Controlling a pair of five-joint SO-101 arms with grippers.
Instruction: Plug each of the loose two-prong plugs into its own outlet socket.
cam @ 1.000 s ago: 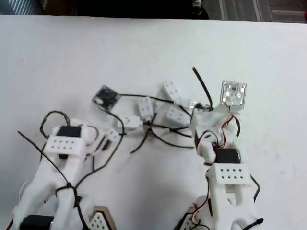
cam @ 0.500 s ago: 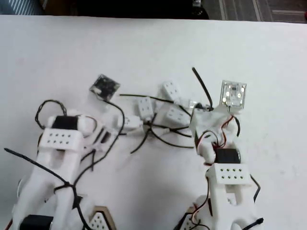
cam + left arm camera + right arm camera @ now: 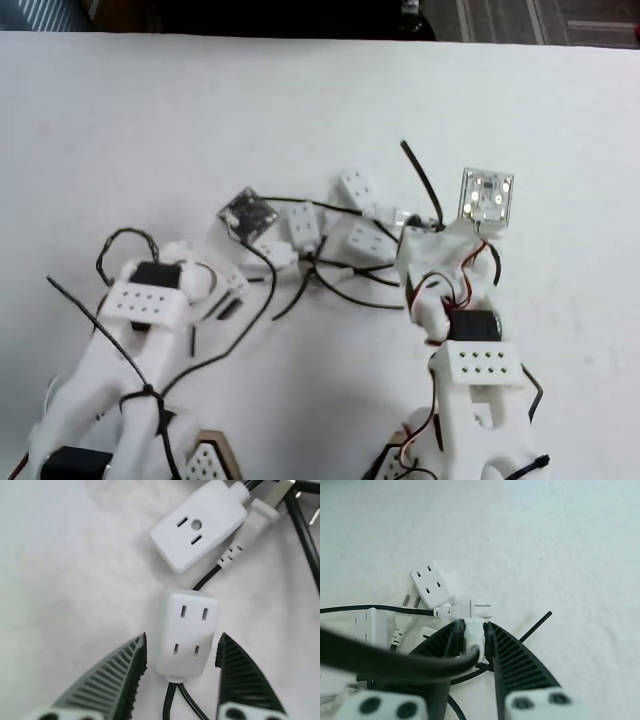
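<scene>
left gripper [image 3: 182,647] open, straddling outlet block [image 3: 187,625] on table [image 3: 60,555] | right gripper [image 3: 474,627] clamped on white plug [image 3: 474,637], prongs free | likely light, rigid plastic; cord tugs | hold body flanks, never prongs

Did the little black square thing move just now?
Yes. In the high view the black square has slid right, ending up close beside the white socket block, which stayed put.

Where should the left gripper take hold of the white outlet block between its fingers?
Grip the outlet block across its long side walls, from above. It lies flat, slots up, with its cord leaving one short end. The open left gripper straddles those walls.
</scene>
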